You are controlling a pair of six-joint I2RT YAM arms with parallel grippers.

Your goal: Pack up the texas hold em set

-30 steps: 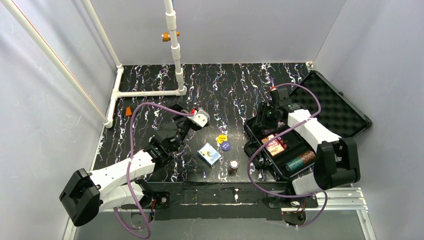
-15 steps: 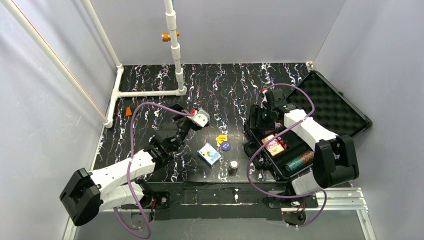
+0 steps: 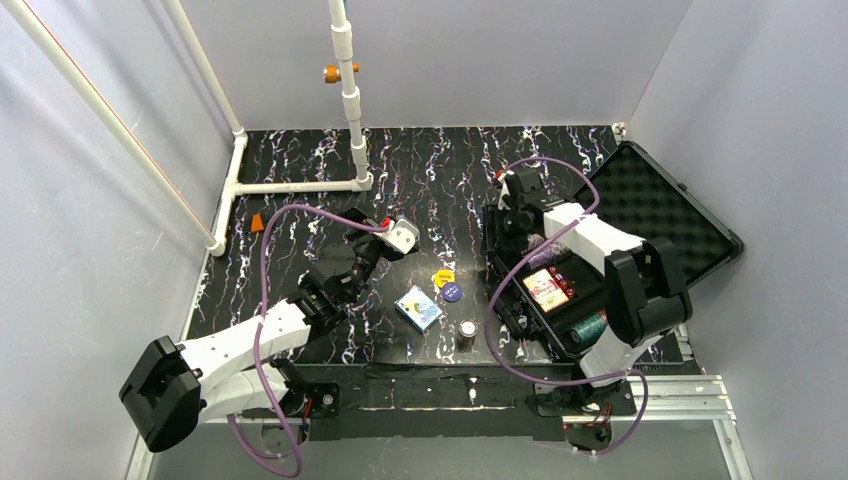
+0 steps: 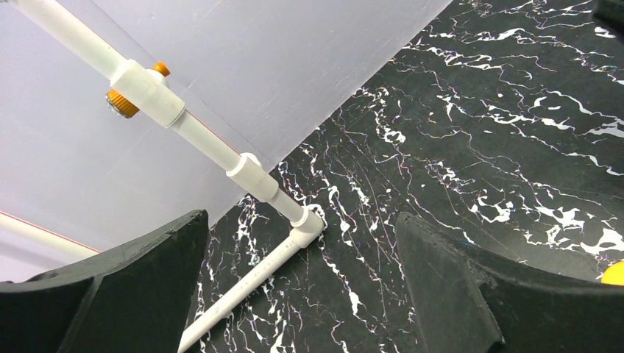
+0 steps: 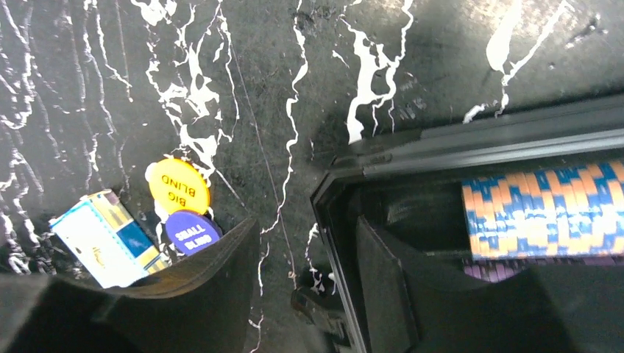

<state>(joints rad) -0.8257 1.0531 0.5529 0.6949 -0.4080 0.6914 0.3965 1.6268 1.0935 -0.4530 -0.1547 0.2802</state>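
top external: right tool (image 3: 508, 208) hangs spread, apparently over the case (image 3: 665, 215) rim.

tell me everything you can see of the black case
The black case is a rectangular hard shell, plastic by its look. It lies open on the right side of the table, its lid thrown back and lined with egg-crate foam. Its base holds a red card deck and rows of chips. The right gripper hangs open astride the base's wall near a far corner; whether it touches is unclear.
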